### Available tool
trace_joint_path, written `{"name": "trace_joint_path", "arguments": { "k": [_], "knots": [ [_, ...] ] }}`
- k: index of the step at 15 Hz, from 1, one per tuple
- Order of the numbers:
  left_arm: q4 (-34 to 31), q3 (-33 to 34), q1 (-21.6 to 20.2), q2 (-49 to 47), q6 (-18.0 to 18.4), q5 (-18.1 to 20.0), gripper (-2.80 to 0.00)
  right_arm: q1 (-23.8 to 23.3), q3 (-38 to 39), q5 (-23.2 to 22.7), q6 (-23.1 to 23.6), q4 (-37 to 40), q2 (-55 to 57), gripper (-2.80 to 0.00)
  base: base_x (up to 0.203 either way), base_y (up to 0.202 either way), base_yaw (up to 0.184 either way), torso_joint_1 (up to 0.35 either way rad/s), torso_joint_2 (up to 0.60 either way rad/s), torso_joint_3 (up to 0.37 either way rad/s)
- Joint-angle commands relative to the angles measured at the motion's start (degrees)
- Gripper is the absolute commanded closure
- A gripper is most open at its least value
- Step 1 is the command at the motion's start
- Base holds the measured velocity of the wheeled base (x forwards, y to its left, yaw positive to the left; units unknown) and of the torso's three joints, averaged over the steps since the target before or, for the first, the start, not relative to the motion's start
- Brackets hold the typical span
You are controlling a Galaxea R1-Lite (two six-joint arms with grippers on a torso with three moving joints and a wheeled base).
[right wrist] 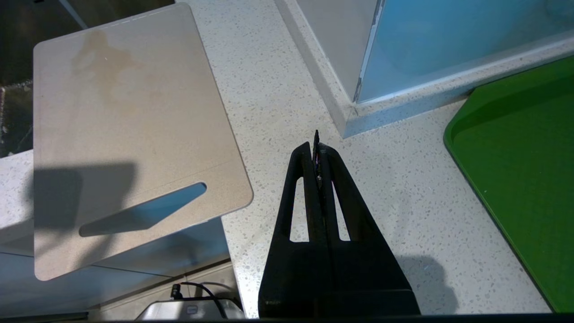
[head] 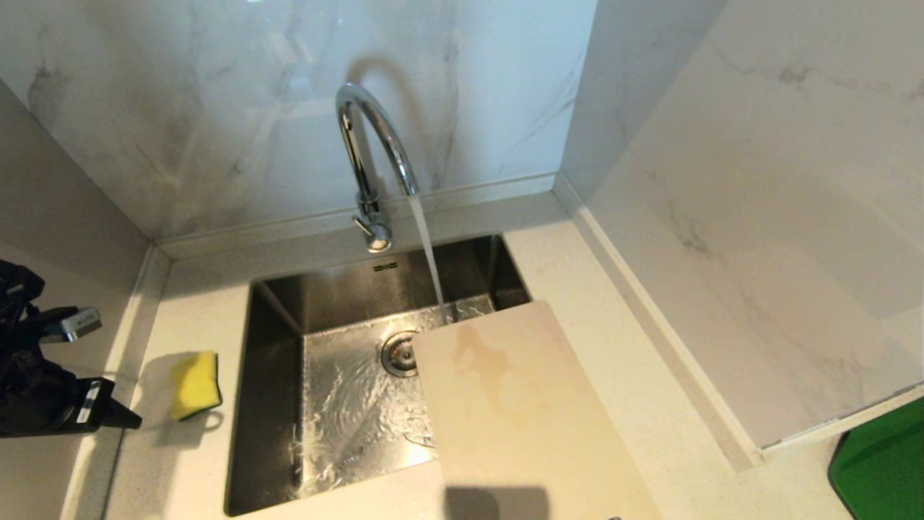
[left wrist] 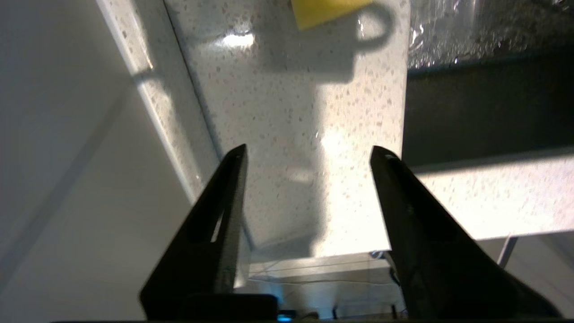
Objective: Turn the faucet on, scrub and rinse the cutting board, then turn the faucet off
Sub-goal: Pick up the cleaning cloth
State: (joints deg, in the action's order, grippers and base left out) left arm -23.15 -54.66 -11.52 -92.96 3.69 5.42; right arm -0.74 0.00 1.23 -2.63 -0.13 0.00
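Your left tool [left wrist: 308,154] hangs spread and empty at the bench's [head: 650,404] left edge, near the yellow sponge [head: 195,385]. Your right tool [right wrist: 316,143] is pressed together over the bench, right of the stained cutting board [head: 520,404], which overhangs the sink's [head: 281,375] near right corner. The faucet [head: 368,155] at the far side is running.

One faucet [head: 368,152] stands behind one sink [head: 274,404]. One cutting board [head: 520,412] lies at the sink's right edge, one yellow sponge [head: 195,385] left of it, and seemingly one green tray [head: 884,466] far right.
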Motion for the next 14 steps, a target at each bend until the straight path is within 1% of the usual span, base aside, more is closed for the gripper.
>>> {"name": "trace_joint_path", "arguments": {
  "k": [1, 3, 6, 9, 10, 12, 14],
  "knots": [
    [0.4, -1.0, -0.1, -4.5, -1.4, 0.1, -2.8, 0.0, 0.1, 0.0, 0.0, 0.0, -0.1, 0.0, 0.0, 0.0, 0.0, 0.0, 0.0, 0.0],
    [0.9, -2.9, 0.0, -6.7, -3.0, 0.3, -2.8, 0.0, 0.1, 0.0, 0.0, 0.0, -0.1, 0.0, 0.0, 0.0, 0.0, 0.0, 0.0, 0.0],
    [5.9, -4.0, 0.2, -11.1, -5.3, 0.4, -2.8, 0.0, 0.1, 0.0, 0.0, 0.0, -0.1, 0.0, 0.0, 0.0, 0.0, 0.0, 0.0, 0.0],
    [6.1, -6.9, 0.3, -14.3, -7.8, 0.9, -2.8, 0.0, 0.1, 0.0, 0.0, 0.0, -0.1, 0.0, 0.0, 0.0, 0.0, 0.0, 0.0, 0.0],
    [6.1, -8.0, 0.3, -15.1, -8.6, 1.8, -2.8, 0.0, 0.1, 0.0, 0.0, 0.0, -0.1, 0.0, 0.0, 0.0, 0.0, 0.0, 0.0, 0.0],
    [6.1, -9.5, 0.6, -16.0, -9.3, 3.6, -2.8, 0.0, 0.1, 0.0, 0.0, 0.0, -0.1, 0.0, 0.0, 0.0, 0.0, 0.0, 0.0, 0.0],
    [6.1, -10.0, 2.1, -16.9, -9.9, 3.7, -2.8, 0.0, 0.1, 0.0, 0.0, 0.0, -0.1, 0.0, 0.0, 0.0, 0.0, 0.0, 0.0, 0.0]
  ]
}}
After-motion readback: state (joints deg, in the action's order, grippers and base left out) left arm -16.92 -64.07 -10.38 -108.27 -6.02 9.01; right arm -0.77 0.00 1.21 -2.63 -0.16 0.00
